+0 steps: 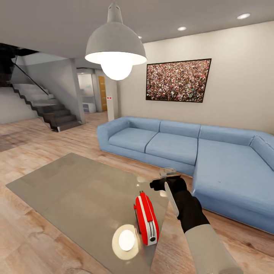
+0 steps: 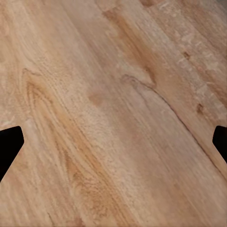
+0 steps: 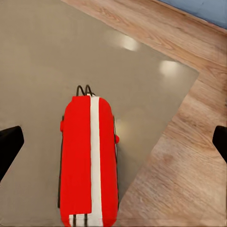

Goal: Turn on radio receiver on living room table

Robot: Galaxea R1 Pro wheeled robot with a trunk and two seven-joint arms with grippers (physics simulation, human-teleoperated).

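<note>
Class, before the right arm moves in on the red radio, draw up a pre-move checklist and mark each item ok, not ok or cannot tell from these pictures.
1. Radio receiver lies on the table: ok.
2. Radio sits safely away from the edge: not ok, it lies near the table's corner by the floor.
3. Right pincer spread wide, fingertips at both borders of the right wrist view: ok.
4. Right pincer clear of the radio, not touching: ok.
5. Radio's switch located: cannot tell; the white end panel is too small to read.
6. Left pincer holds nothing, open over bare floor: ok.
</note>
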